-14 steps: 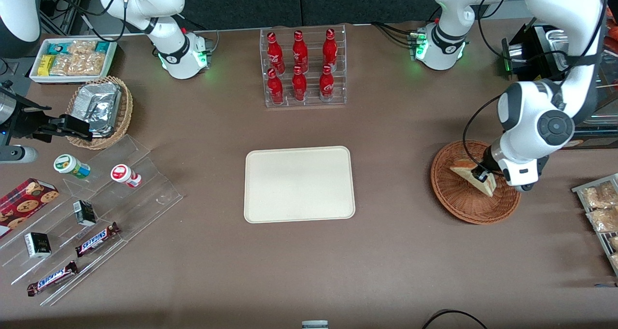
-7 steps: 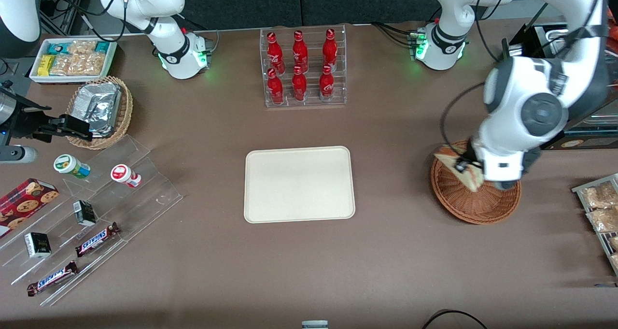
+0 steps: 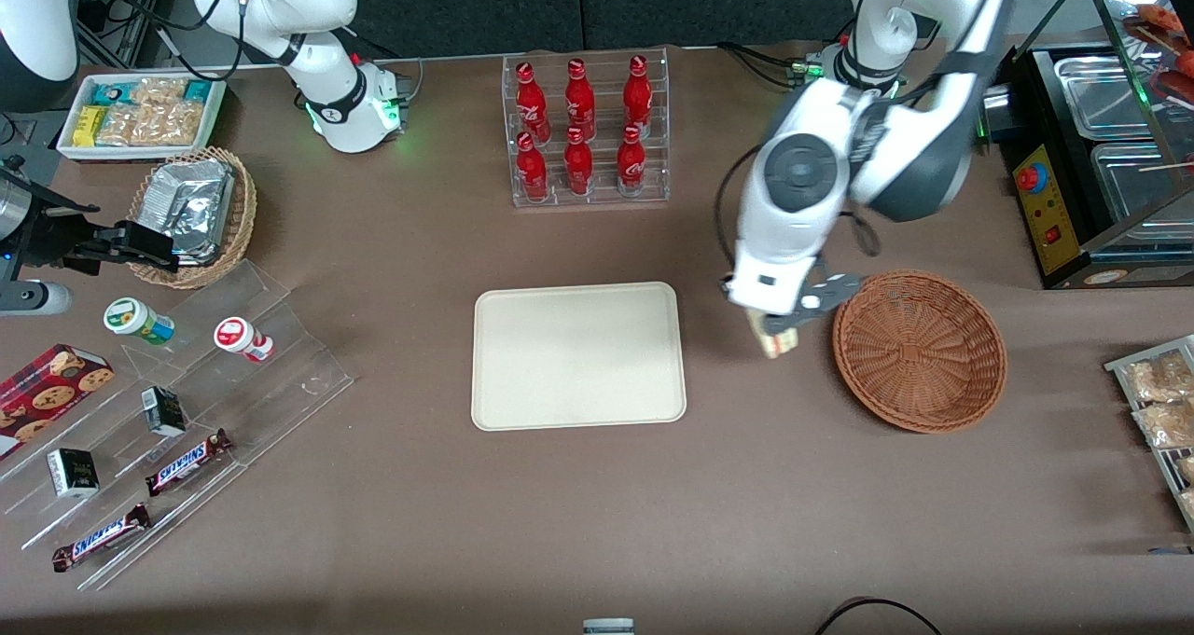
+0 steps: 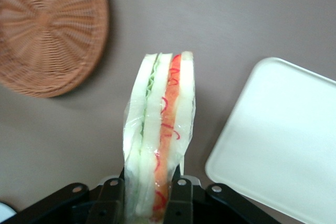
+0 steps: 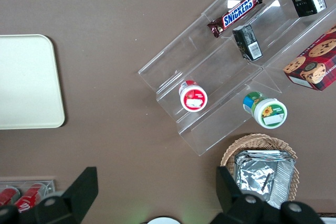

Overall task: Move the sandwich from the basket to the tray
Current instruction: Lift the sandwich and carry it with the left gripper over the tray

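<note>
The sandwich (image 4: 160, 135) is held on edge, its cut face with the red-orange, pale and green layers turned up to the wrist camera; its long axis runs straight out from the gripper (image 4: 152, 195), the narrow tip pointing away from the fingers; a clear wrap covers it; the two black fingers (image 4: 181, 195) are closed narrowly against its two bread sides at the thick end, so the gripper holds the sandwich clear of the table; in the front view the gripper (image 3: 779, 327) hangs over bare tabletop, with the sandwich (image 3: 780, 340) showing just below it; the basket (image 3: 919, 351) lies just beside the gripper toward the working arm's end of the table, holding nothing; the tray (image 3: 578, 355) lies near on the gripper's opposite flank, bare; half a second ago the sandwich hung over the basket's rim; a second ago it was down in the basket with the fingers on it.
</note>
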